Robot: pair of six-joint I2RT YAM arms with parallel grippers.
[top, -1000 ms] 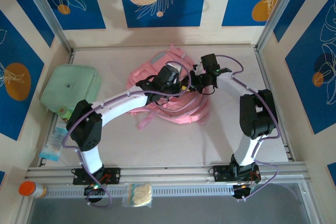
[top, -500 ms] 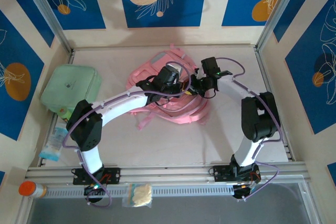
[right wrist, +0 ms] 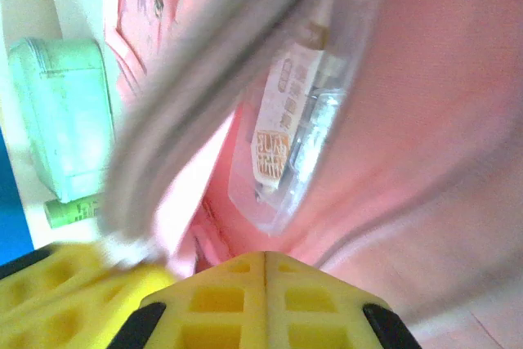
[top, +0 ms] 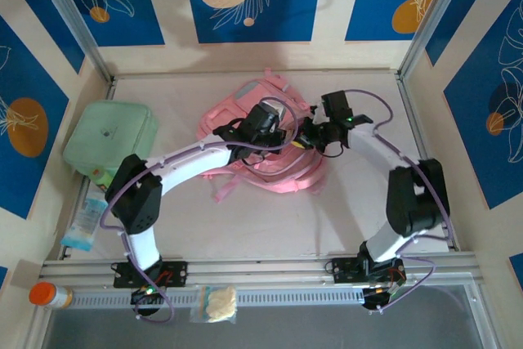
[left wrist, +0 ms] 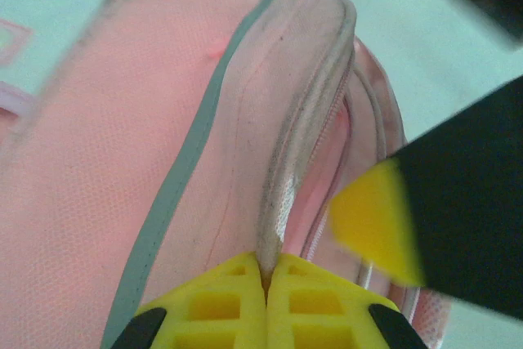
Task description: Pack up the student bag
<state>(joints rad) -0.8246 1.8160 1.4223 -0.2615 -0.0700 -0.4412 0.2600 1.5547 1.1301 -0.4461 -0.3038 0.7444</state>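
Note:
The pink student bag (top: 245, 124) lies in the middle of the table. In the left wrist view the bag (left wrist: 98, 161) shows its grey trim, and my left gripper (left wrist: 265, 271) is shut on the silver-grey rim (left wrist: 298, 120) of its opening, holding it up. From the right my right gripper (top: 309, 141) meets the left gripper (top: 282, 132) at the bag's mouth. In the right wrist view the right gripper (right wrist: 265, 263) is shut, with nothing visible between its fingers, and points into the open bag (right wrist: 425, 104). A clear labelled packet (right wrist: 294, 145) lies inside.
A mint-green soft case (top: 110, 140) sits at the left, with a green item (top: 102, 176) under its edge and a blue-white packet (top: 86, 226) below. An orange-capped bottle (top: 45, 294) and a small bag of pale pieces (top: 214, 304) lie by the front rail.
My right gripper has shifted slightly right at the bag's mouth, and that arm's elbow has swung outward to the right. The left arm has held still on the rim.

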